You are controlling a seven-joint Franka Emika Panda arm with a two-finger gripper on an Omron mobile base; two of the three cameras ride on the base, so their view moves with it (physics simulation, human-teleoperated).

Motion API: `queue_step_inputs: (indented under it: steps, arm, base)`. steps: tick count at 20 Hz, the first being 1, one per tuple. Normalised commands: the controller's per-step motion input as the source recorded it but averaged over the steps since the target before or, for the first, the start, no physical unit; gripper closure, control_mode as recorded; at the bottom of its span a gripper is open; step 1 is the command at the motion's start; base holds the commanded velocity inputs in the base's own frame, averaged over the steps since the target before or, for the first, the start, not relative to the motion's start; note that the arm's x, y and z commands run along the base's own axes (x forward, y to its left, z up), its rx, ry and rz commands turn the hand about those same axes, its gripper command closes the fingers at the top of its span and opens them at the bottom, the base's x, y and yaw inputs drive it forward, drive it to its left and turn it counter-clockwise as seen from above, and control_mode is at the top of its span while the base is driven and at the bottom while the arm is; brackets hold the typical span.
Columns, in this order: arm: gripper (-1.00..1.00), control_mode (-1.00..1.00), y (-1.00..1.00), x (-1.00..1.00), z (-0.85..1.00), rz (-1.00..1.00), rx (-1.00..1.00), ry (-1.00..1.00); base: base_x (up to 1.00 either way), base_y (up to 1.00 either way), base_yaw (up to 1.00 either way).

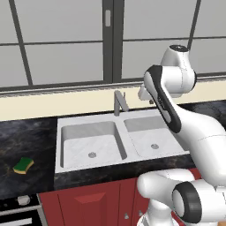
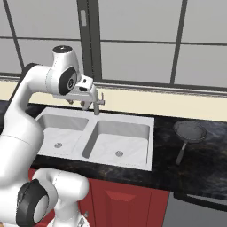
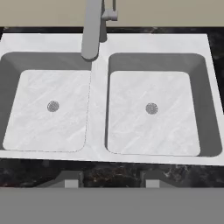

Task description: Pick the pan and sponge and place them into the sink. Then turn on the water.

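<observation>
On the dark surface (image 2: pixel 195 168), pan (image 2: pixel 189 131) and sponge (image 1: pixel 23 165) are not yet picked; pincer (image 3: pixel 111 179) is held apart, empty, above the sink (image 3: pixel 99 109); the pan must be reached next.

Hidden behind the arm, cut at the edges

The arm (image 1: pixel 176 114) covers the right rim of the sink (image 1: pixel 88 121) from the left base camera; from above, the faucet (image 3: pixel 92 26) runs off the top edge, and the fingertips (image 3: pixel 65 179) barely poke up, their gap hard to judge.
</observation>
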Motion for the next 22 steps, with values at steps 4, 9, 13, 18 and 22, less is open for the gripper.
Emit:
queue_step_inputs:
  steps: [4,9,13,18,22]
  arm:
    - [-1.00,-1.00,-0.03,-0.05,-0.01,0.00,0.00,0.01]
    - [-1.00,-1.00,-0.10,-0.07,-0.03,0.01,0.00,0.00]
    - [-1.00,-1.00,-0.16,-0.07,-0.07,0.01,-0.02,0.00]
    - [-1.00,-1.00,-0.24,-0.01,-0.07,0.01,-0.02,0.00]
    - [-1.00,-1.00,-0.27,0.02,-0.09,0.00,-0.03,0.03]
  base:
    - [0.00,0.00,0.00]
    - [0.00,0.00,0.00]
    - [0.00,0.00,0.00]
    - [0.00,0.00,0.00]
    - [0.00,0.00,0.00]
